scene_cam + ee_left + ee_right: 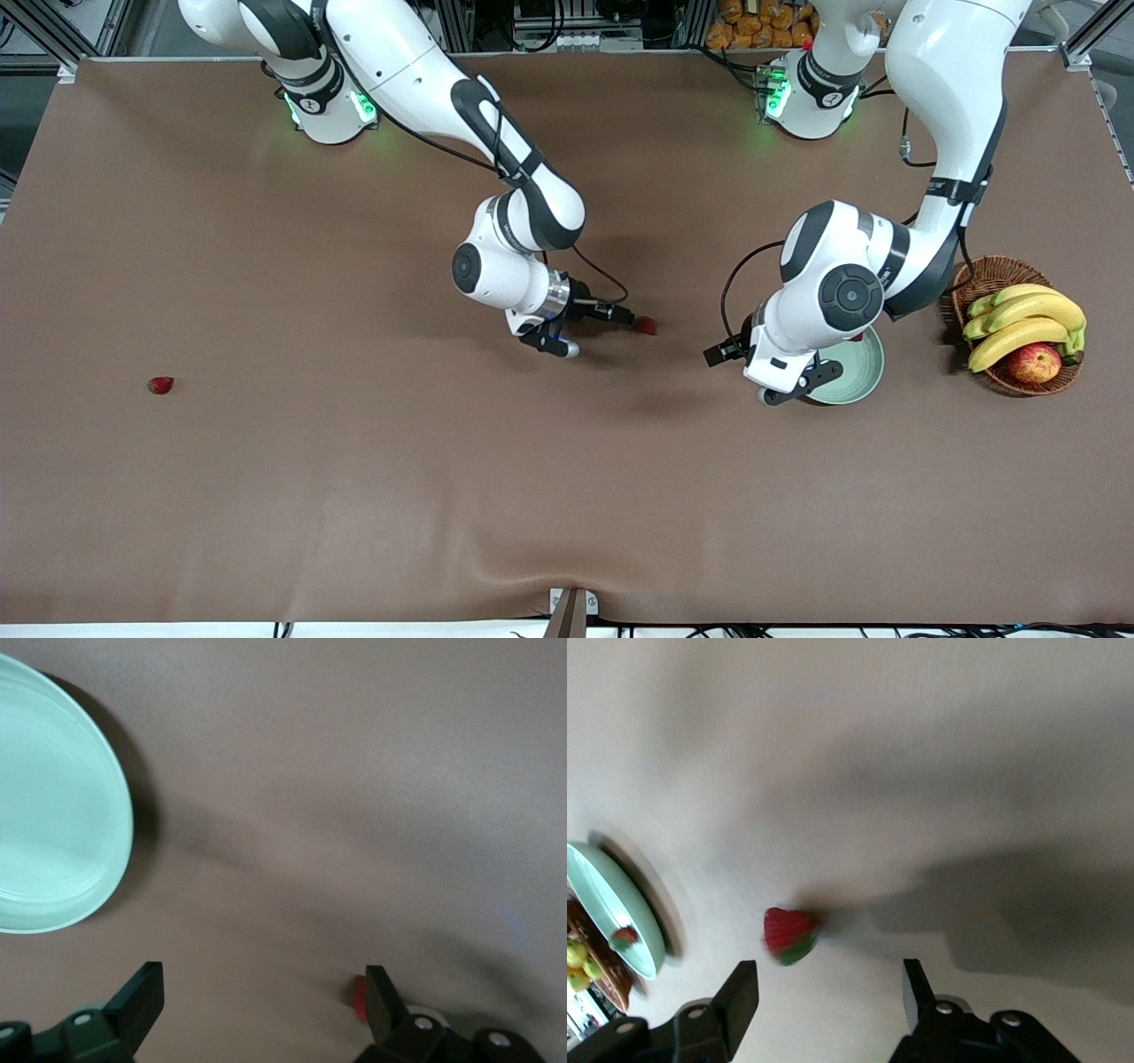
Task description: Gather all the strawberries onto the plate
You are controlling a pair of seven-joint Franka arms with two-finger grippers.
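One strawberry [647,325] lies mid-table, just ahead of my right gripper [627,317]. In the right wrist view this strawberry [788,935] sits a little past the open, empty right gripper [830,979], not between the fingers. A second strawberry [160,385] lies alone toward the right arm's end. A third strawberry [625,936] lies in the mint-green plate [611,904]. The plate [864,372] is partly under my left arm. My left gripper [802,383] hovers open and empty beside the plate. In the left wrist view, the left gripper [264,992] is over bare table beside the plate [53,815].
A brown wicker basket [992,275] with bananas [1019,323] and a red-yellow apple [1034,362] stands beside the plate at the left arm's end. A bit of red [359,999] shows past one left finger.
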